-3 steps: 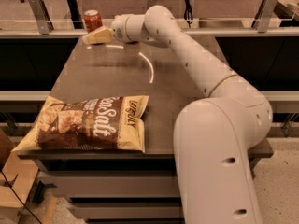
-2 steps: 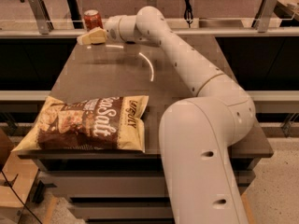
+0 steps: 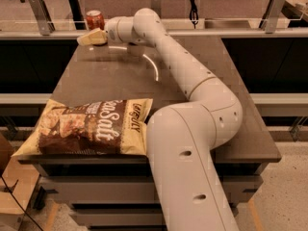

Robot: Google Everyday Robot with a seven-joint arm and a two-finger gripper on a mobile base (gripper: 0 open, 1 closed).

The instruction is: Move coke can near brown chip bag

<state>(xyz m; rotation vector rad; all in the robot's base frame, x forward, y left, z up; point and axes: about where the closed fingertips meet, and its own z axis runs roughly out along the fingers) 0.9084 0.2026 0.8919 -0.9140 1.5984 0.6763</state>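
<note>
The coke can (image 3: 95, 19), red with a silver top, stands upright at the far left corner of the dark table (image 3: 120, 83). My gripper (image 3: 91, 37) is at the end of the long white arm (image 3: 192, 81), right in front of the can and low over the table; it hides the can's base. The brown chip bag (image 3: 89, 127), with tan edges and white "Sea Salt" lettering, lies flat at the near left corner of the table, far from the can.
A thin white curved mark (image 3: 155, 66) lies on the tabletop just left of the arm. A metal rail with posts (image 3: 38, 11) runs along the table's far edge. The arm's thick base (image 3: 187, 177) stands at the table's front, right of the bag.
The gripper has moved slightly left, closer in front of the can. The arm's upper links have swung left with it. The can and the bag have not moved.
</note>
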